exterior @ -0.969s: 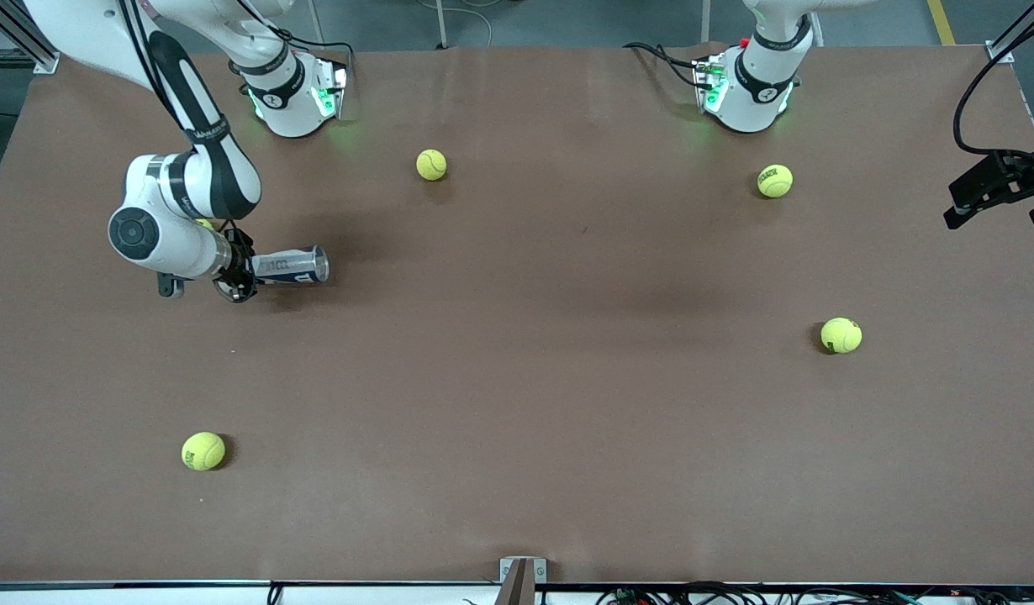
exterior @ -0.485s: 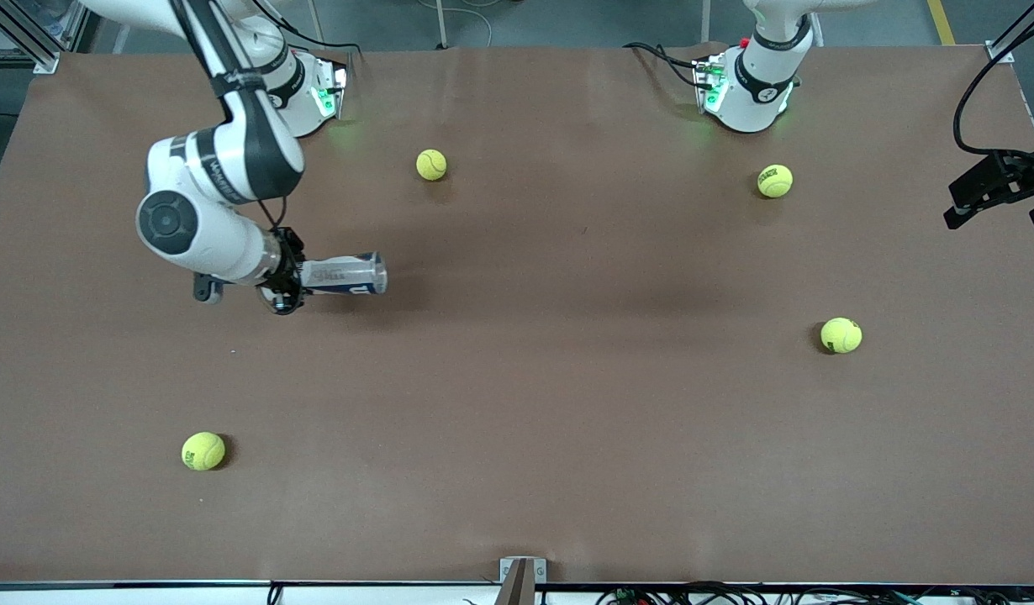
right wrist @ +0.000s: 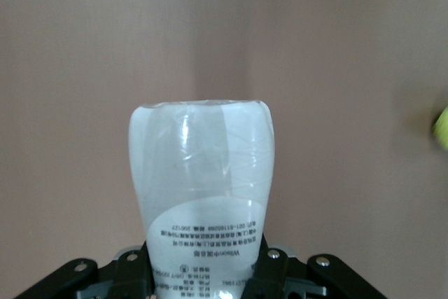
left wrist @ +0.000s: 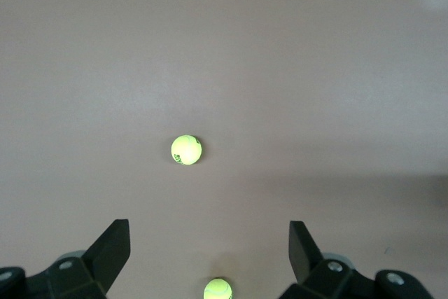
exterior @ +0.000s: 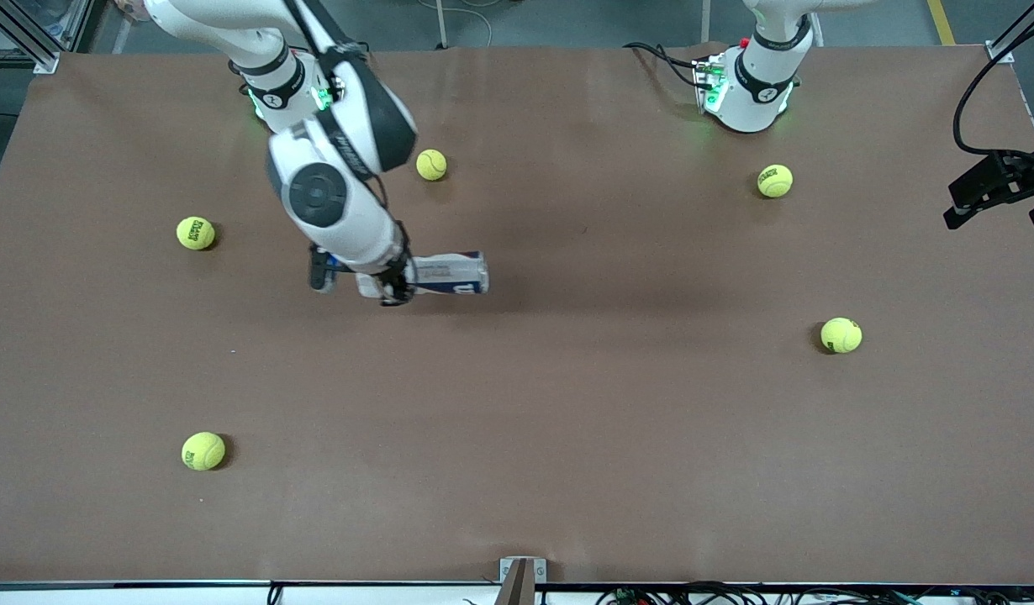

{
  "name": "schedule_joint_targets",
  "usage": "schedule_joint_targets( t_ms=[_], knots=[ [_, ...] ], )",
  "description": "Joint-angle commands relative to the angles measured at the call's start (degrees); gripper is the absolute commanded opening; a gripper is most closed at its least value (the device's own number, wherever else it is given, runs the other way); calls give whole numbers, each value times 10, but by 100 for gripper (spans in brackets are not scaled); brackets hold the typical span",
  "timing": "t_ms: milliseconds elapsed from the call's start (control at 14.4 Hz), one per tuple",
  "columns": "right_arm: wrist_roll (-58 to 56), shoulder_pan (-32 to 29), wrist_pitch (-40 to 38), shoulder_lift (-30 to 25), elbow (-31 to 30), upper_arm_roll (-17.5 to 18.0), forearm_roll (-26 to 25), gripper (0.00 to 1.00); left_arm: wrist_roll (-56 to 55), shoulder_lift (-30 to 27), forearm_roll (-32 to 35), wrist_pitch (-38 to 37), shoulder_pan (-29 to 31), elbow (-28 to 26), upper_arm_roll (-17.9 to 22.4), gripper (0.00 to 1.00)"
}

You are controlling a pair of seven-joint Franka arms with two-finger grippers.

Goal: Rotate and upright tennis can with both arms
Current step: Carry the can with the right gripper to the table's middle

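Observation:
The tennis can is a clear tube with a white and navy label, held level above the table with its free end toward the left arm's end. My right gripper is shut on its other end. In the right wrist view the can sticks out from between the fingers. My left gripper is open and empty, high over the table with two tennis balls below it. The left arm shows only its base and gripper in the front view and waits.
Several yellow tennis balls lie on the brown table: one near the right arm's base, one toward the right arm's end, one nearer the front camera, two toward the left arm's end. My black left gripper hangs at the edge.
My right gripper has carried the can across the table toward the left arm's end. A tennis ball hidden under the right arm before now shows. The left arm has not moved.

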Motion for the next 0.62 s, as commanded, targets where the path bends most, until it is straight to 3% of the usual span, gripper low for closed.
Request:
schedule_joint_targets(
  t_ms=[0,277,554],
  knots=[
    [52,31,-11,104,121,-8,10,49,0,3,-4,1,-1,8,2,100],
    [69,56,-8,166,202,-8,8,49,0,3,-4,1,-1,8,2,100],
    [69,86,39,190,219,-8,5,49,0,3,-4,1,-2,8,2,100]
  ],
)
